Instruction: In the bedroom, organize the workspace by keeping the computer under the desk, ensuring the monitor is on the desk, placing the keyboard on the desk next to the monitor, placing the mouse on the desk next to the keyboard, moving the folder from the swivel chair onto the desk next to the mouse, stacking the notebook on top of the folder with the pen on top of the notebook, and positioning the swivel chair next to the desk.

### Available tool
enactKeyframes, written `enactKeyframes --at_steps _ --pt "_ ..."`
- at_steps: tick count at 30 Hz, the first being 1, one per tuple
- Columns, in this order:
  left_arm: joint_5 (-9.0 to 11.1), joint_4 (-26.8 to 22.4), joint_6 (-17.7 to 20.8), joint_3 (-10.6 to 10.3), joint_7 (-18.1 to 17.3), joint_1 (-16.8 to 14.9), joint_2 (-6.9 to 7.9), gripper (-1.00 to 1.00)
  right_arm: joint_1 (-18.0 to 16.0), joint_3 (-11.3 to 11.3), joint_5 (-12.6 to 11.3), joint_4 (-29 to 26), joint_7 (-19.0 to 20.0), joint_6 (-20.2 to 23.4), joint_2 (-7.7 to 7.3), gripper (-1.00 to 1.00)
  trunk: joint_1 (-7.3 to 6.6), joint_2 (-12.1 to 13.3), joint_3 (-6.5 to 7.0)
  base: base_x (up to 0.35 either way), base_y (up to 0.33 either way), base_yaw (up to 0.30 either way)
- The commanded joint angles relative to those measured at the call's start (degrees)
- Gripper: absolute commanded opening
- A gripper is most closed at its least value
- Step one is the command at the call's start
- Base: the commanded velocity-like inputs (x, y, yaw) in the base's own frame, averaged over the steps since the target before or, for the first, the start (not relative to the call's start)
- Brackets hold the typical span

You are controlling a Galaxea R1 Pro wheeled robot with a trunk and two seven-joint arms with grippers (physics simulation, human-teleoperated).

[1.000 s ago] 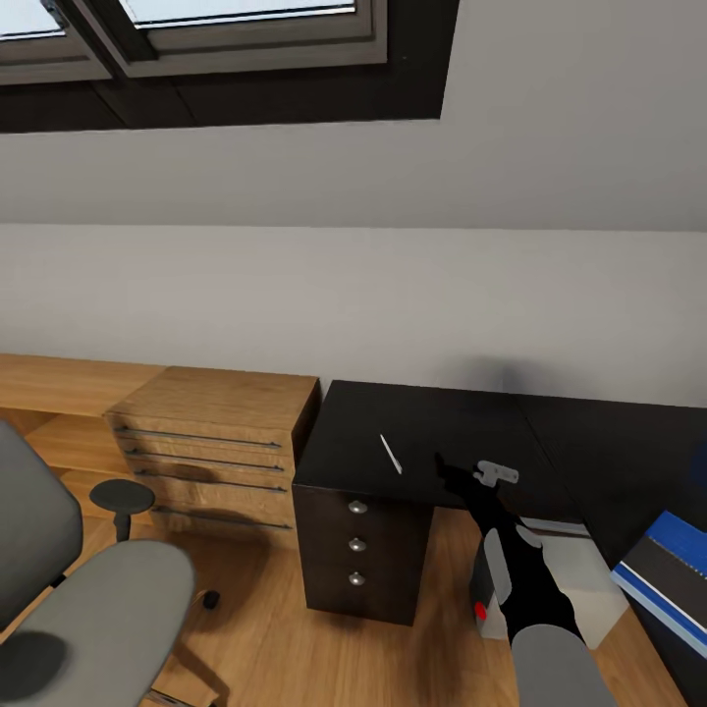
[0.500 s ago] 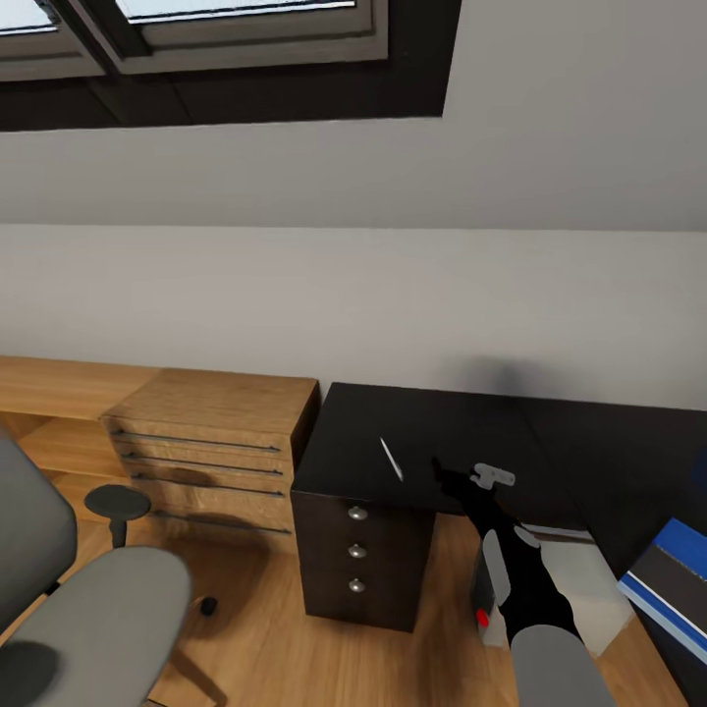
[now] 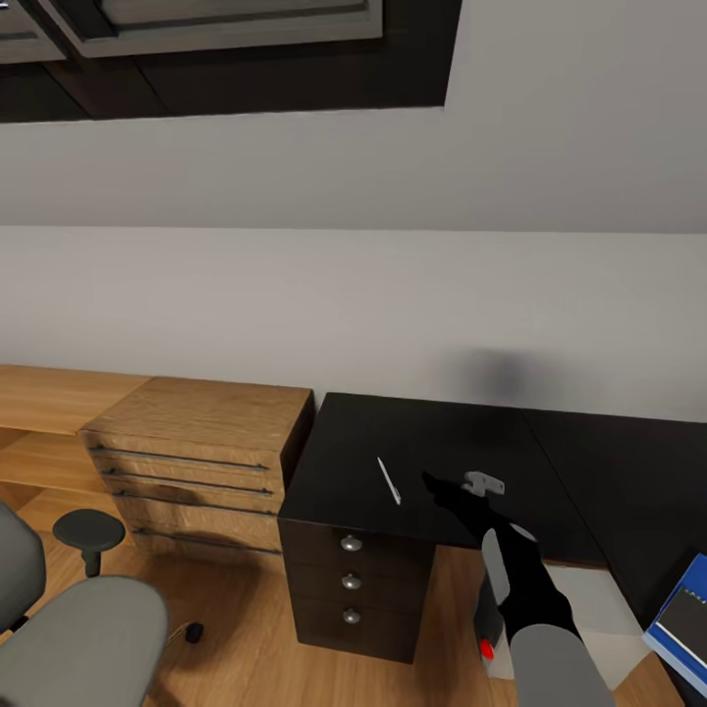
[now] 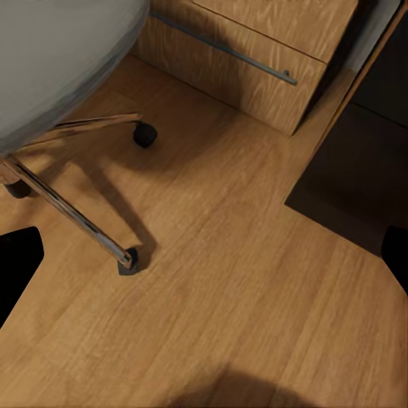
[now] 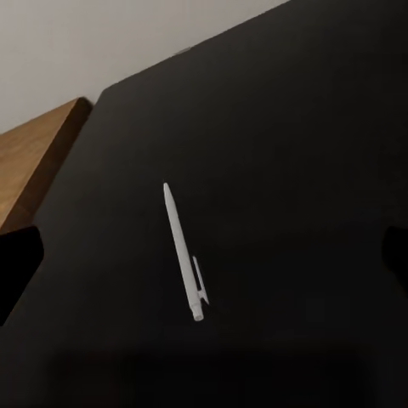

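The pen [image 3: 389, 480] is a thin white stick with a small clip near one end, lying flat on the smooth matt black top of the desk [image 3: 432, 442], a little ahead of and to the left of the right gripper [image 3: 437, 488]. In the right wrist view the pen [image 5: 184, 252] lies bare on the dark surface between the two dark fingers [image 5: 17, 263] seen at the picture's edges, which stand wide apart and hold nothing. The right arm [image 3: 525, 589], black with grey shell pieces, reaches forward and up from the lower right, its wrist low over the front edge of the desk. Below the desk top sits a black three-drawer unit [image 3: 352, 581] with round metal knobs. Down beside the right forearm stands the computer [image 3: 485, 614], a pale box with a dark front and a red dot. At the far right edge lies the bright blue folder [image 3: 687, 628] with the dark grey notebook [image 3: 692, 617] on it. Left of the desk is a light wooden drawer chest [image 3: 196, 462] with long metal bar handles. The swivel chair [image 3: 79, 638] shows a grey cloth seat and a round black armrest, well to the left of the fingers. In the left wrist view the chair's chrome legs [image 4: 76, 217] with black casters stand on the wooden plank floor [image 4: 238, 306]; dark finger tips show at both edges there, set wide apart and empty.
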Motion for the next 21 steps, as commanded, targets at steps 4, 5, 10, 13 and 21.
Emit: enactKeyframes --at_steps 4,5,10,13,21 --pt "-0.25 -0.11 -0.02 0.19 0.09 0.03 -0.04 1.00 -0.06 1.24 0.14 -0.19 0.59 1.04 0.08 1.00 0.01 -0.03 -0.05 0.050 -0.018 0.000" --pt "-0.25 -0.11 -0.02 0.19 0.08 0.03 -0.04 1.00 -0.06 1.72 0.13 -0.24 0.65 1.10 0.08 1.00 0.01 -0.03 -0.05 0.028 -0.010 0.000" --pt "-0.26 -0.11 -0.02 0.19 0.10 0.03 -0.04 1.00 -0.06 3.40 0.12 -0.97 0.69 1.33 0.08 1.00 0.01 -0.03 -0.05 0.015 -0.005 0.000" --pt "-0.26 -0.11 -0.02 0.20 0.11 0.03 -0.04 1.00 -0.06 3.81 0.04 -1.27 0.69 1.57 0.08 1.00 0.01 -0.03 -0.05 0.006 -0.002 0.000" --pt "-0.20 -0.11 0.05 0.20 0.13 0.03 -0.04 1.00 -0.06 4.17 0.01 -1.68 0.51 1.87 0.08 1.00 0.01 -0.03 0.02 0.002 -0.001 0.074"
